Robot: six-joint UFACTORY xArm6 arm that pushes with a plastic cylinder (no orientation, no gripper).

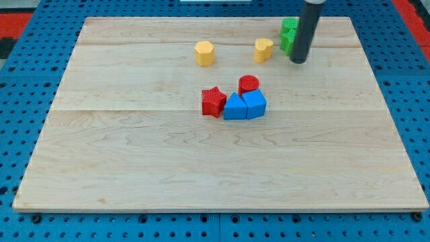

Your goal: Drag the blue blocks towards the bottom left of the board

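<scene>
My tip (298, 60) rests on the wooden board (134, 168) near the view's top right; it is a bare rod end with no claw, so there is nothing to open, close or grip with, and it touches none of the task's blocks. Just to the view's left of my tip, partly hidden behind the rod, stand the green blocks (288, 35), their shapes not clear; a little further left sits a yellow block (264, 49), and beyond it, further left again, a yellow hexagonal block (204, 52).

The task's things lie below and to the left of my tip, well apart from it: two blue blocks side by side and touching, the left blue block (234, 107) and the blue cube (254, 104), near the board's middle; a red cylinder (248, 84) stands just above them, touching or nearly touching, and a red star (213, 101) sits against the left blue block's left side.

As I judge it, the task is hardly begun; the blue pair is still central, far from the bottom left corner, which lies a long way down and left of my tip. What is left is everything: come round to the pair's upper right side and push them diagonally down-left; the red star sits on their left side and may be carried along.
</scene>
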